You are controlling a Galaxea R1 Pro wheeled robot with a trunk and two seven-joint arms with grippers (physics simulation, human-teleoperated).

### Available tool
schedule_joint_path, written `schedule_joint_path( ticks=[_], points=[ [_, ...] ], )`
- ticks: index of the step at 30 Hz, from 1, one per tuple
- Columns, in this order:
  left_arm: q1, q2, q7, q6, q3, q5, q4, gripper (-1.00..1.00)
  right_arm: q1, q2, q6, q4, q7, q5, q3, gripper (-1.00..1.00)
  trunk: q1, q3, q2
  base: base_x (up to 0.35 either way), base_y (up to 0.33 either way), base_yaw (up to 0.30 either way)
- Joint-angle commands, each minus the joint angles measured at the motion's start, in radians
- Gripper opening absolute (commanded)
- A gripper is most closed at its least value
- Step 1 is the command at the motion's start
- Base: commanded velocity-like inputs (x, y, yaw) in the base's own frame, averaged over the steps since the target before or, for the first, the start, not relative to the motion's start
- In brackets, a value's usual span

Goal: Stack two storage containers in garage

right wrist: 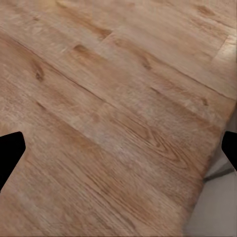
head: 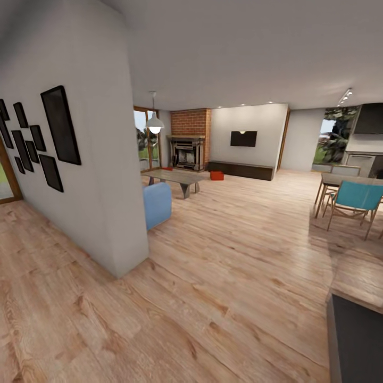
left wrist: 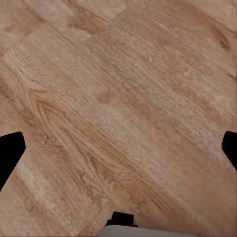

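Note:
Far across the living room, one orange-red storage container (head: 217, 175) sits on the wood-plank floor in front of the long dark cabinet (head: 242, 170). A second small orange-red shape (head: 167, 168), probably the other storage container, peeks out beside the brick fireplace (head: 187, 151). My left gripper (left wrist: 118, 150) hangs open over bare planks, its dark fingertips (left wrist: 11, 150) at the frame's edges. My right gripper (right wrist: 118, 150) is likewise open above the planks, with nothing between its fingers. The garage is out of view.
A white partition wall (head: 101, 175) with black picture frames juts out at the left. Past it are a blue sofa (head: 157, 204) and a grey coffee table (head: 175, 180). A dining table with a teal chair (head: 355, 202) stands right, and a dark counter (head: 356, 340) at the lower right.

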Motion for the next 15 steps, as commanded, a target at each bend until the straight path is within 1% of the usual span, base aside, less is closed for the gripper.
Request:
schedule_joint_path(
  ticks=[1,15],
  points=[
    [-0.001,0.000,0.000,-0.003,-0.003,0.006,0.001,1.00,0.000,0.000,-0.001,-0.002,-0.003,0.002,0.001,1.00,0.001,-0.001,-0.001,0.325,0.000,0.000],
    [-0.001,0.000,0.000,-0.003,-0.003,0.006,0.001,1.00,0.000,0.000,-0.001,-0.002,-0.003,0.002,0.001,1.00,0.001,-0.001,-0.001,0.325,0.000,0.000]
  ],
)
